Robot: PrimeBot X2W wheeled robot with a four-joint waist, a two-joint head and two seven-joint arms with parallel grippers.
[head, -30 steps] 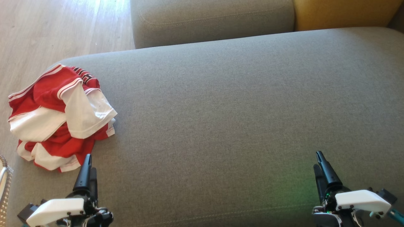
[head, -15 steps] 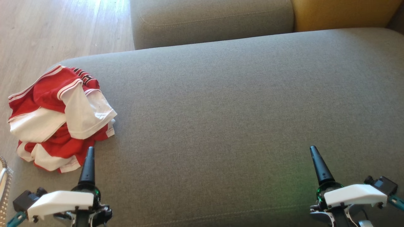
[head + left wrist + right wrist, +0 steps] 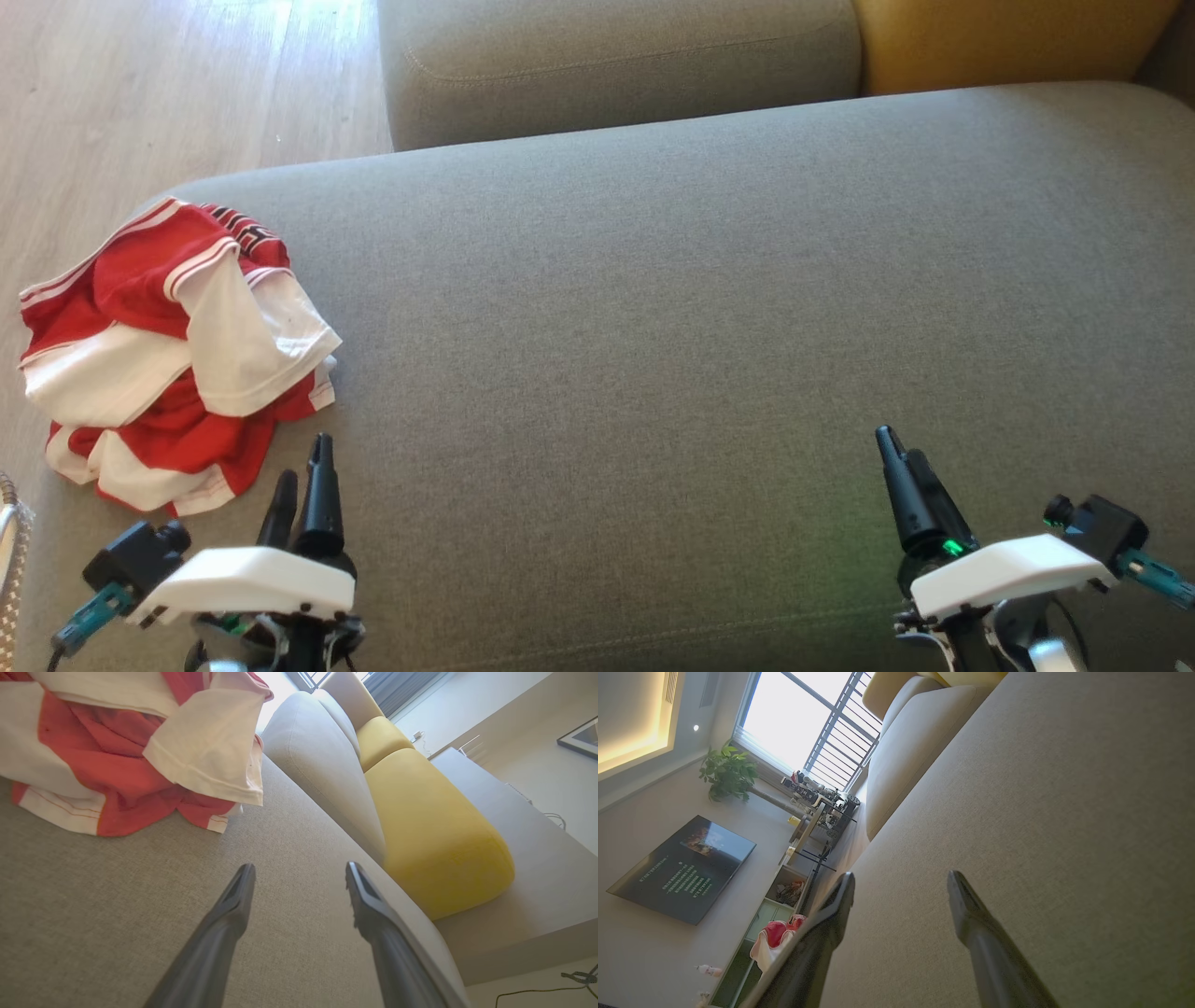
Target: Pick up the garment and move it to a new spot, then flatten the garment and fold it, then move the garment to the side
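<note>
A crumpled red-and-white garment (image 3: pixel 173 350) lies at the left end of the sofa seat (image 3: pixel 700 327), just ahead of the wide-open left end effector (image 3: pixel 303 459); it looks light and floppy, best pinched at a raised white fold.

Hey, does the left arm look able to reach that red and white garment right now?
Probably yes. The left gripper is open and just short of the garment, with bare sofa cushion between them and nothing blocking.
</note>
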